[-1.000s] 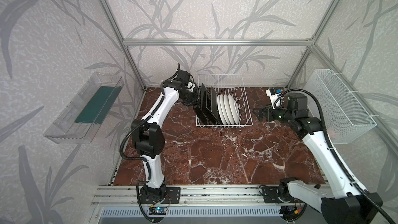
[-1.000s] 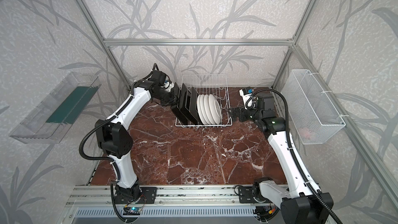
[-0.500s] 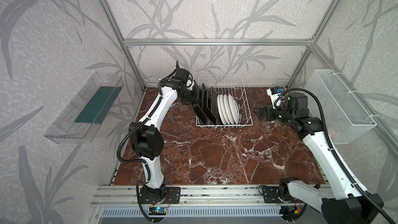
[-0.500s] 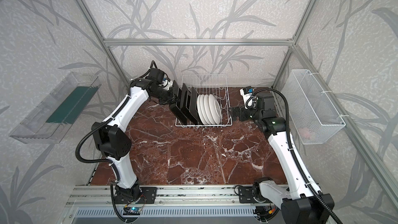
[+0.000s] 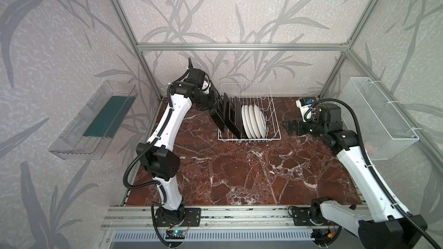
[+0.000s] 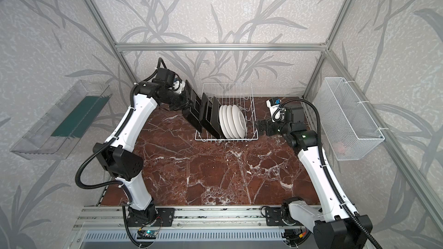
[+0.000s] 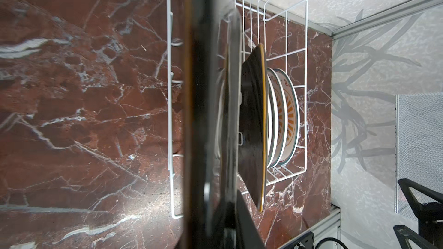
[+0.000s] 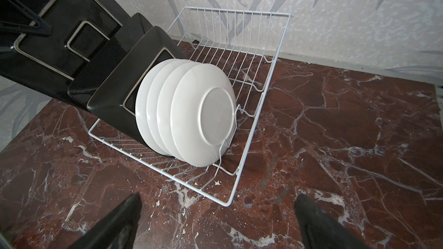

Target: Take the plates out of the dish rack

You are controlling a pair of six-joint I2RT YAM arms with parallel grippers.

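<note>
The white wire dish rack [image 5: 271,97] [image 6: 252,92] [image 8: 275,68] [image 7: 306,44] stands at the back of the marble table. My left gripper [image 5: 215,103] [image 6: 186,103] [image 7: 215,223] is shut on the top edge of a black-backed square plate [image 5: 219,116] [image 6: 191,112] [image 8: 60,20] [image 7: 196,116]. That plate is tilted at the rack's left end. Two more square plates [image 5: 233,116] [image 8: 112,97] and several round white plates [image 5: 254,120] [image 6: 232,122] [image 8: 191,116] stand upright in the rack. My right gripper [image 5: 288,128] [image 6: 260,125] [image 8: 215,223] stays open and empty, just right of the rack.
A clear plastic tray [image 5: 91,120] hangs on the left wall. On the right wall, behind my right arm, hangs a white mesh basket [image 5: 378,116]. Aluminium frame posts [image 5: 143,73] close the back corners. Red marble tabletop [image 5: 239,176] spreads in front of the rack.
My left arm has shifted slightly left and up with the square plate in its grip. The right arm has not moved.
</note>
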